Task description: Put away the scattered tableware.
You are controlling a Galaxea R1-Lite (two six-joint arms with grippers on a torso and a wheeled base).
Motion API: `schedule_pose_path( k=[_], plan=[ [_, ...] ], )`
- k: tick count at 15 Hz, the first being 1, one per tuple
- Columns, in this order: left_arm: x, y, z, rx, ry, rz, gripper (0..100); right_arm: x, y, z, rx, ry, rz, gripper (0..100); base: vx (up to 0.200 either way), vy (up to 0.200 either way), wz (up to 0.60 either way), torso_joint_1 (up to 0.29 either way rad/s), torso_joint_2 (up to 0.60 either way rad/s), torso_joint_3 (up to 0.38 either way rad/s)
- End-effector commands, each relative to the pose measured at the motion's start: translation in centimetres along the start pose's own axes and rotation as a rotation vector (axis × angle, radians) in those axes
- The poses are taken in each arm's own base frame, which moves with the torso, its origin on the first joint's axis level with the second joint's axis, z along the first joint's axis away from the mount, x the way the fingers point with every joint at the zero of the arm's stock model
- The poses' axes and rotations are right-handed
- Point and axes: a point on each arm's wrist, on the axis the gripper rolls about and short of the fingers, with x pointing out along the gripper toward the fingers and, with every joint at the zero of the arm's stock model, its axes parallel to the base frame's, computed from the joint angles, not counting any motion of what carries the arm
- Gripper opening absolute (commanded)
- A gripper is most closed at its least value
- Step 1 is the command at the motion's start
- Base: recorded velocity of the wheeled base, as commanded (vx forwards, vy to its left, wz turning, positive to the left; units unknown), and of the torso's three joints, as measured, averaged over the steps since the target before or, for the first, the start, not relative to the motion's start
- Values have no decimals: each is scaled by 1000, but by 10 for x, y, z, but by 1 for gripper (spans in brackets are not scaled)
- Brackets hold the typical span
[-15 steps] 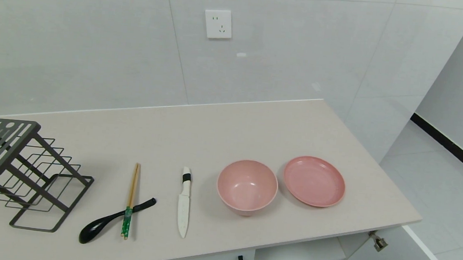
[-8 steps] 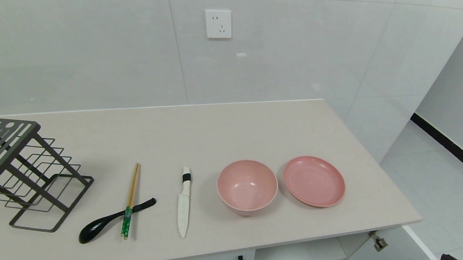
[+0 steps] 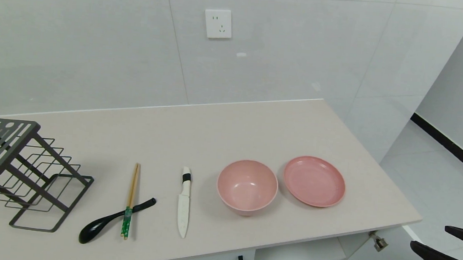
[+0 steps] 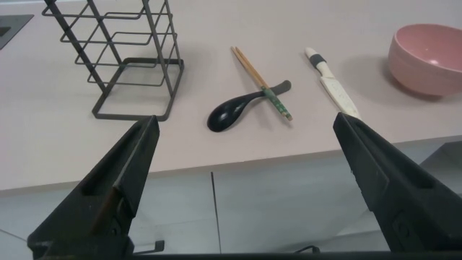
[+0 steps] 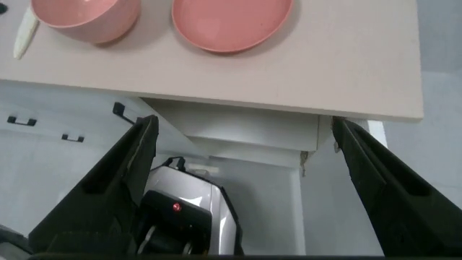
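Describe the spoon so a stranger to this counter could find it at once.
On the beige counter, look right of the black wire rack, near the front edge. The spoon lies crossed by the chopsticks and is the only all-black utensil.

Gap between knife [image 3: 184,202] and bowl [image 3: 247,185]

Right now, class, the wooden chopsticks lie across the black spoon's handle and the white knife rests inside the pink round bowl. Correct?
No. The head view shows the white knife lying on the beige countertop beside the pink round bowl, not inside it. The wooden chopsticks do lie across the handle of the black spoon.
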Motion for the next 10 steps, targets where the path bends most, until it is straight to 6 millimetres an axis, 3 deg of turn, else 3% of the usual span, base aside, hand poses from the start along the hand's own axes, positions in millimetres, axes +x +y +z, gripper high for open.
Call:
schedule_pose_path(
  k=[1, 4, 10],
  plan=[
    [0, 0, 0, -1, 1, 1, 100, 16, -5, -5, 16, 69, 8, 100, 0, 0, 0, 0, 0, 0],
    [0, 0, 0, -1, 1, 1, 100, 27, -8, -4, 24, 98, 12, 100, 0, 0, 0, 0, 0, 0],
    [0, 0, 0, -1, 1, 1, 100, 73, -10, 1, -5, 114, 69, 100, 0, 0, 0, 0, 0, 0]
  ],
)
